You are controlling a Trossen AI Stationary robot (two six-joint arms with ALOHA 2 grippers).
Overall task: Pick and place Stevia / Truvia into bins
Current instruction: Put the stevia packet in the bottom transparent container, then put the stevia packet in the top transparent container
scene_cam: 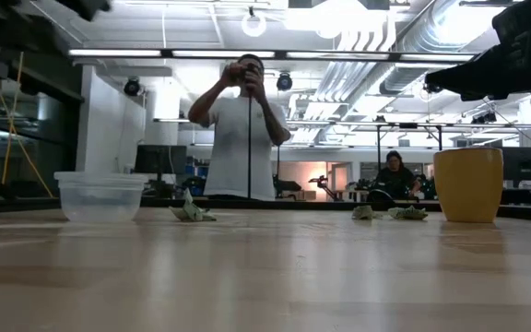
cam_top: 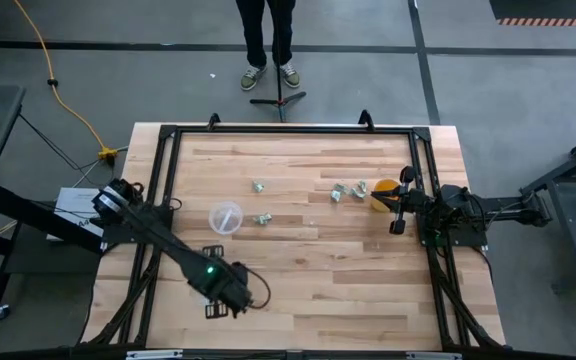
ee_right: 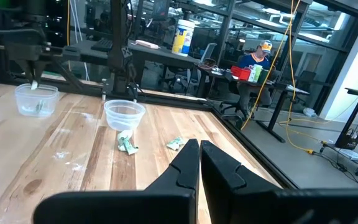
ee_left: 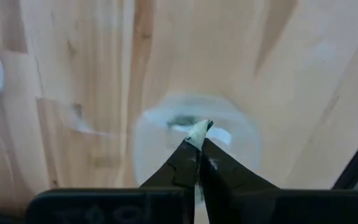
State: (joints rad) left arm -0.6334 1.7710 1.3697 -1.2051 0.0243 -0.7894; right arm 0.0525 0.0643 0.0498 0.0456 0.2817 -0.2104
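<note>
My left gripper [cam_top: 230, 290] hovers near the table's near-left side, shut on a pale green-and-white Stevia packet [ee_left: 199, 130]. It is straight above a clear cup [ee_left: 194, 146], which my arm hides in the high view. The right wrist view shows this cup [ee_right: 36, 99] holding a greenish packet. A second clear cup [cam_top: 225, 217] stands upright farther in. Loose packets lie crumpled on the table [cam_top: 258, 186] [cam_top: 262, 219] [cam_top: 338, 193] [cam_top: 360, 188]. My right gripper [cam_top: 398, 212] waits, shut, at the right side. My left gripper pinches the Stevia packet between its two fingertips [ee_left: 188, 155], pointing down from above. One end of the packet [ee_left: 201, 127] sticks out past the fingertips. It is lifted clear, over the mouth of the clear cup.
A yellow cup [cam_top: 381, 195] stands upright just left of my right gripper. A black frame [cam_top: 288, 130] runs around the table's edges. A person [scene_cam: 247, 129] stands beyond the far edge. Bare wood lies between the cups and the near edge.
</note>
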